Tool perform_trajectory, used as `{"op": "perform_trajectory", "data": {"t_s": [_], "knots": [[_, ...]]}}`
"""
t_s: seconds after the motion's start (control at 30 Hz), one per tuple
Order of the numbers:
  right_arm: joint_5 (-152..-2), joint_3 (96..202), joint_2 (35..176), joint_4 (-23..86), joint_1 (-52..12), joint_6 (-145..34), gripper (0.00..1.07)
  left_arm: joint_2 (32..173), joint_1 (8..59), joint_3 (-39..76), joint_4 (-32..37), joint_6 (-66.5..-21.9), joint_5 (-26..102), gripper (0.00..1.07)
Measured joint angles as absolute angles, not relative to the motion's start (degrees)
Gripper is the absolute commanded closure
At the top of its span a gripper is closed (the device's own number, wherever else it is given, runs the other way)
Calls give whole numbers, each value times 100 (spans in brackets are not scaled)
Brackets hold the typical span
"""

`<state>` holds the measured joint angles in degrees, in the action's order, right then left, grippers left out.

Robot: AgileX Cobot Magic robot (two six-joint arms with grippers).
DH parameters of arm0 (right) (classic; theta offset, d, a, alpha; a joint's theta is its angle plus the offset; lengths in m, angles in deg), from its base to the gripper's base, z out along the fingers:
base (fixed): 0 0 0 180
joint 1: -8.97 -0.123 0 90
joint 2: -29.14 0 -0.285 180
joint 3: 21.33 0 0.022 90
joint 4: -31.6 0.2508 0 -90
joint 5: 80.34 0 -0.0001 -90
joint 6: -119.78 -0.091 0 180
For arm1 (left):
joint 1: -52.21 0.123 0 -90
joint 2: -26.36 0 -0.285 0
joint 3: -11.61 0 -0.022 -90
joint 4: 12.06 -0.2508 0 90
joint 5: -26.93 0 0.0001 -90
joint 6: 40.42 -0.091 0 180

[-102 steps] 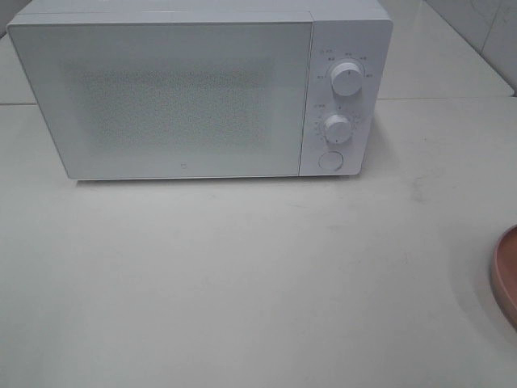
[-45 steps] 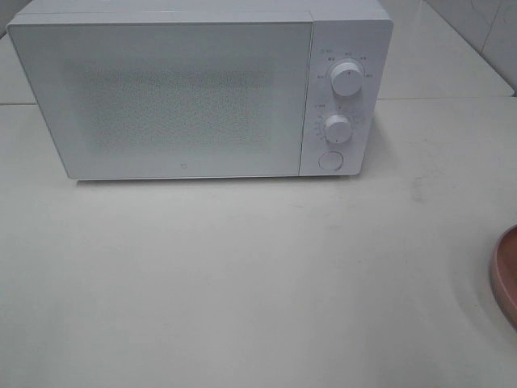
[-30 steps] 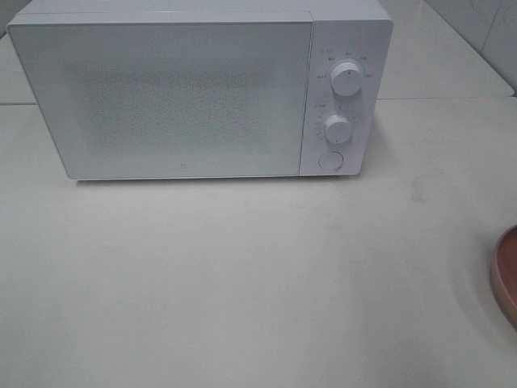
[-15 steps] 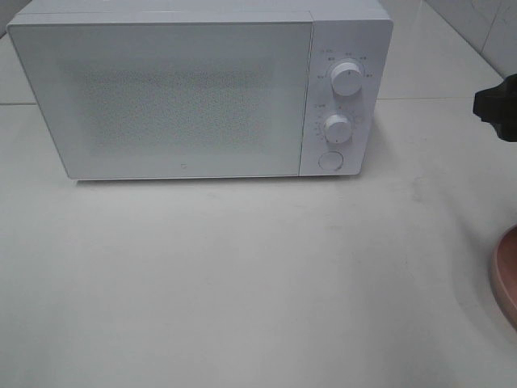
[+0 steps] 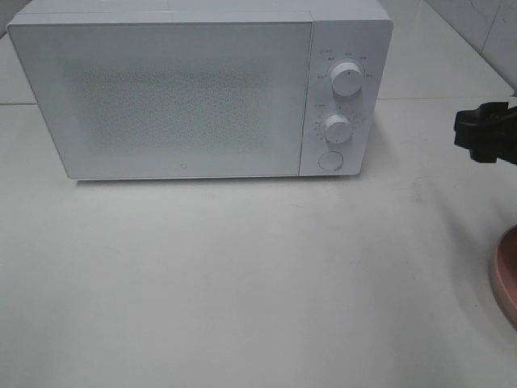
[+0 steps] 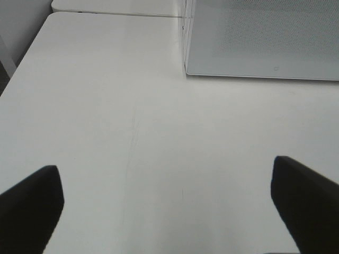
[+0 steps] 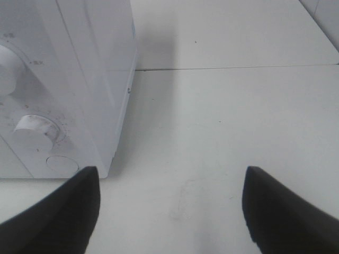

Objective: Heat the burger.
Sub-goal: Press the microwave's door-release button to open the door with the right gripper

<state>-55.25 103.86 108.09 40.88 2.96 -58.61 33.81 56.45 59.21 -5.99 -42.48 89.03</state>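
The burger is in none of your three views. Nearest you, a sliver of the pink plate (image 5: 507,279) shows at the right edge of the high view. Whatever it carries is cut off, so you cannot tell whether the burger sits there.

Your left gripper (image 6: 165,170) hangs over bare table (image 6: 132,106) with its fingers spread wide and nothing between them. The lower front corner of the microwave (image 5: 186,97) lies ahead of it.

Farther back, your right gripper (image 5: 485,133) hovers to the right of the control panel, apart from it, with its fingers also apart and empty.

At the far end, the microwave door (image 5: 161,101) is shut flush. The upper knob (image 5: 346,78), lower knob (image 5: 337,128) and round button (image 5: 329,160) are untouched by either arm.

By the look of it, you are at the very start. You have yet to open the door, fetch the burger, set it inside, close up and turn the dial.
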Motion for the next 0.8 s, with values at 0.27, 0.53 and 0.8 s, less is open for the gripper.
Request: {"op": "perform_trajectory", "data": {"t_s": [0.27,0.53,0.8], "knots": [[-4705,10231,11233,5245,-638,-4841,35,3381,5645,5921,-599,-4248,8903,7],[-3874,10226,11818,6511,-1584,-4211,35,3381,5645,5921,-599,-4248,8903,7],[-3015,10220,12339,7634,-2535,-3902,35,3381,5645,5921,-599,-4248,8903,7]]}}
